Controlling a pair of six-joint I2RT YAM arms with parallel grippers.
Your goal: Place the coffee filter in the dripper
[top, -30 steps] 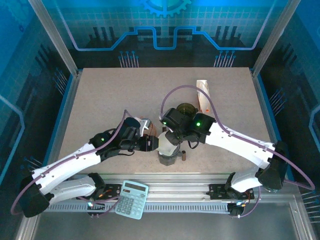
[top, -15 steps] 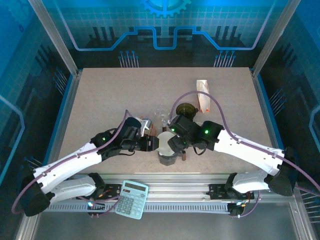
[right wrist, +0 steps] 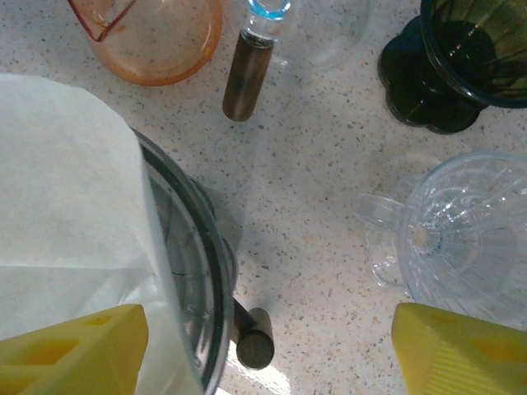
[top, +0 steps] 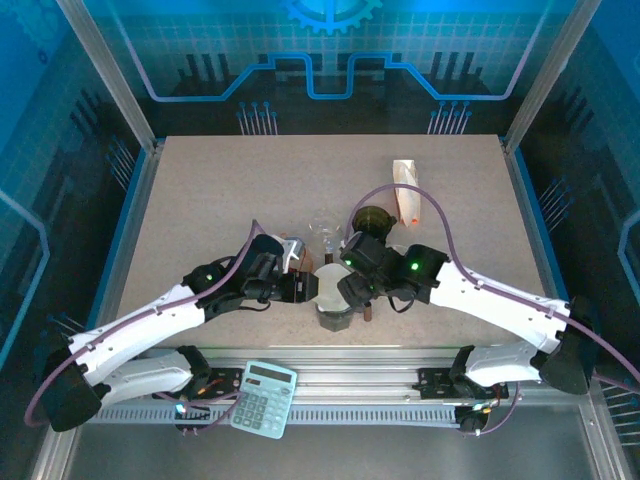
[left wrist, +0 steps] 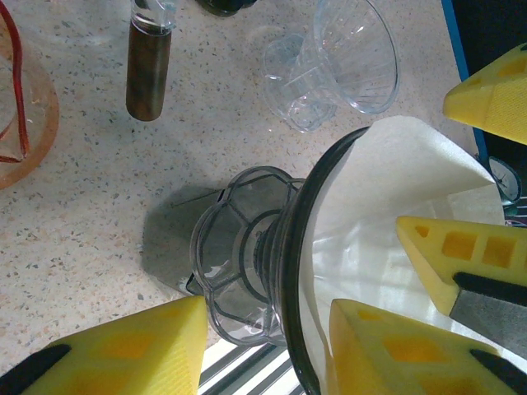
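Coffee filter (left wrist: 395,189) sits inside the dripper (left wrist: 239,271), white paper lining the inner wall, one edge standing above the dark rim. The dripper is held up over the near part of the tabletop (top: 220,190), about mid-width, between the two arms. Left gripper (left wrist: 268,304): clamped on the dripper, one yellow finger against the outside of the body, the other inside against the paper, rim running between them. Right gripper (right wrist: 270,313): released, fingers spread wide with nothing between them; its left finger (right wrist: 74,354) is over the filter's near side, and whether it touches the paper cannot be told. Right finger hangs over bare tabletop near a spare clear dripper (right wrist: 469,239), which lies to the right of the loaded one. Dark green dripper (right wrist: 461,66) is farther back, beside the clear one. Brown vial (right wrist: 247,74) and orange cup (right wrist: 156,33) lie behind the loaded dripper, apart from it. A short dark cylinder (right wrist: 255,346) is just beside the dripper's wall on the right side. White packet (top: 405,190) lies toward the far right of the tabletop. Calculator (top: 263,398) rests off the tabletop on the rail before the near edge.
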